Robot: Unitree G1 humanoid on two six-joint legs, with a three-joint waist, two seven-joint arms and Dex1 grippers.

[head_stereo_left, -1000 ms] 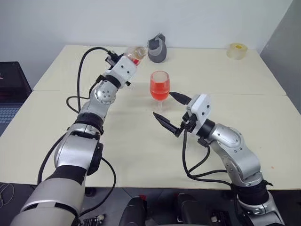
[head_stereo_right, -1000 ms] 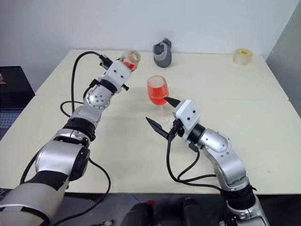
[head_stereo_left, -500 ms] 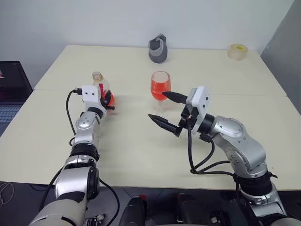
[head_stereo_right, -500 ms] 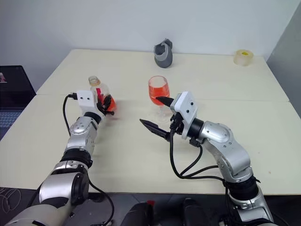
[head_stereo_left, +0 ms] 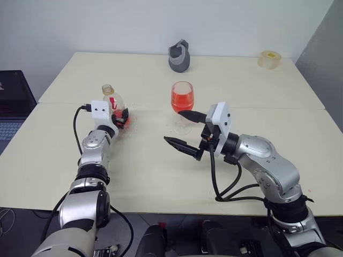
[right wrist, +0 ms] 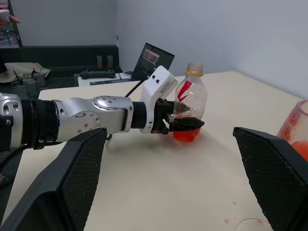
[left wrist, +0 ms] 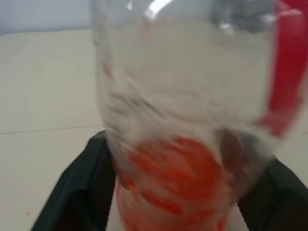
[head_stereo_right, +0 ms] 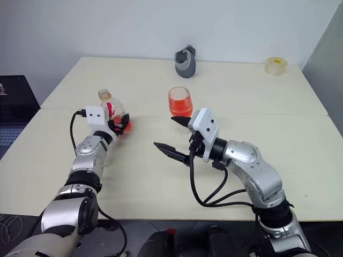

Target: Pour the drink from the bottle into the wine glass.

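Bottle (head_stereo_left: 113, 101) upright on counter (head_stereo_left: 161, 171), your left tool (head_stereo_left: 121, 114) bracketing its base, fingers seemingly loosened, grip uncertain. Wine glass (head_stereo_left: 182, 97) with drink (head_stereo_right: 180, 106) stands beyond your wide-open, empty right tool (head_stereo_left: 185, 131). Withdraw left tool straight back.

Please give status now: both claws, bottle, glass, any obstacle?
Left claw around upright bottle on table. Right claw open, empty, beside filled glass. Nothing in the way.
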